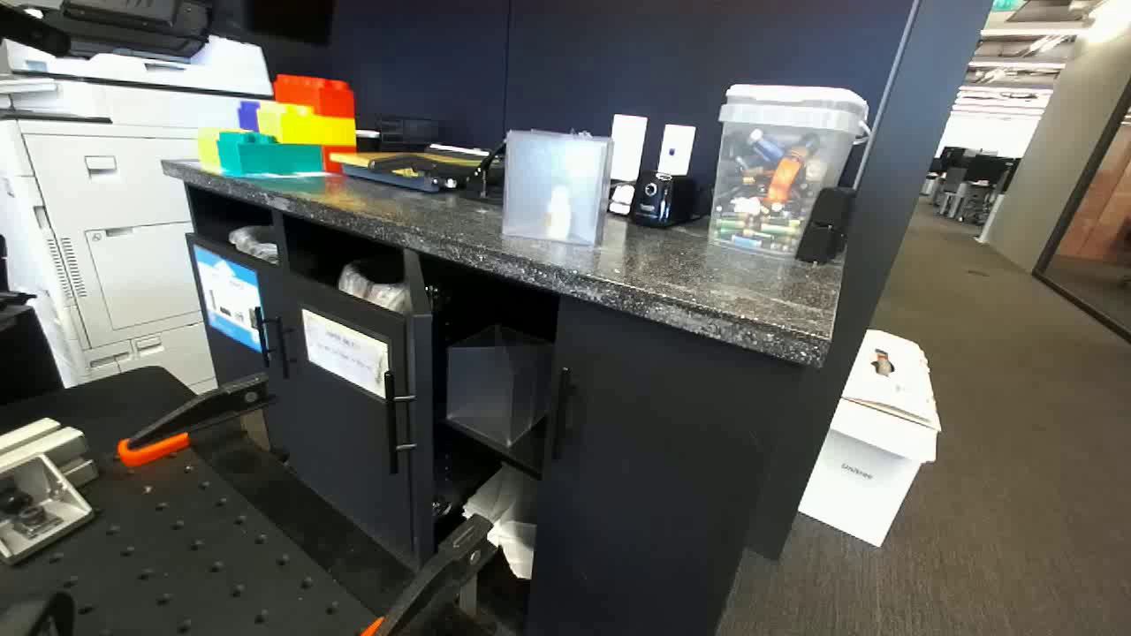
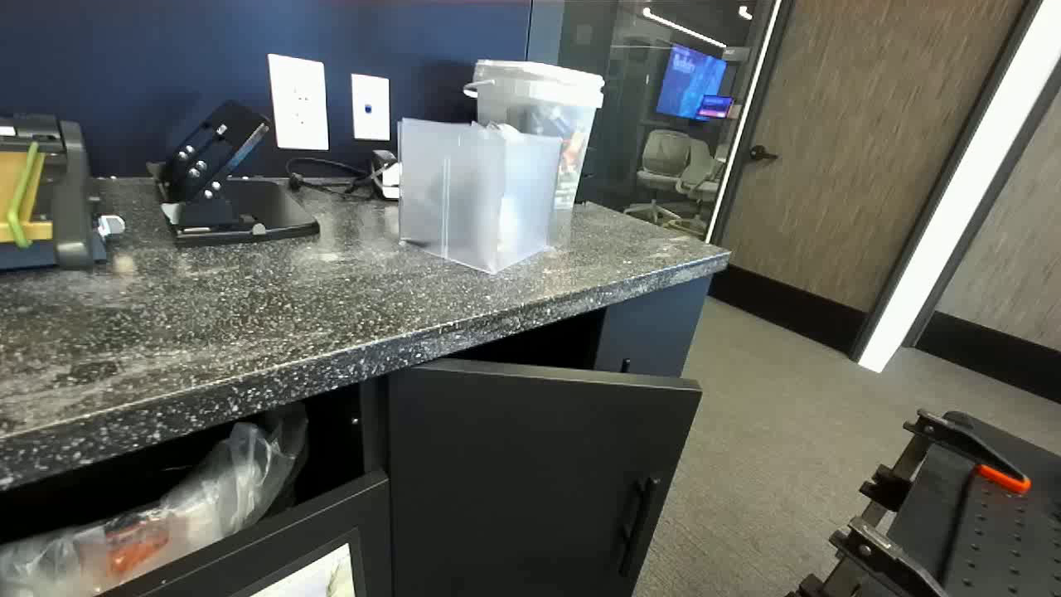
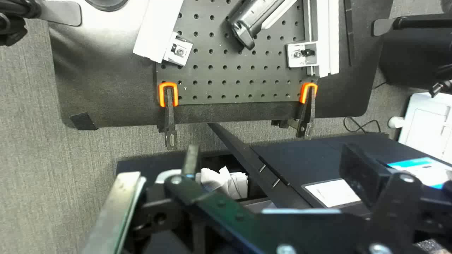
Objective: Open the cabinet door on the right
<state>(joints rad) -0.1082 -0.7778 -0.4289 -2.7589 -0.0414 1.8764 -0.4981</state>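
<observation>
The plain dark cabinet door at the right end [image 1: 654,459] looks shut, with a black bar handle [image 1: 563,411] on its edge. Its neighbour, another plain dark door [image 2: 530,464], stands swung out, nearly edge-on in an exterior view [image 1: 422,442]; its bar handle shows in an exterior view [image 2: 638,522]. In the wrist view this open door [image 3: 240,151] and its handle [image 3: 274,171] show beyond the spread fingers. My gripper [image 3: 272,167] is open with nothing between its fingers. It is outside both exterior views, apart from the doors.
A door with a white label [image 1: 345,353] is left of the open door. A clear box [image 1: 499,389] and white paper [image 3: 226,181] are inside the cabinet. The speckled counter [image 1: 707,296] overhangs the doors. The table's clamps [image 3: 170,116] project towards the cabinet.
</observation>
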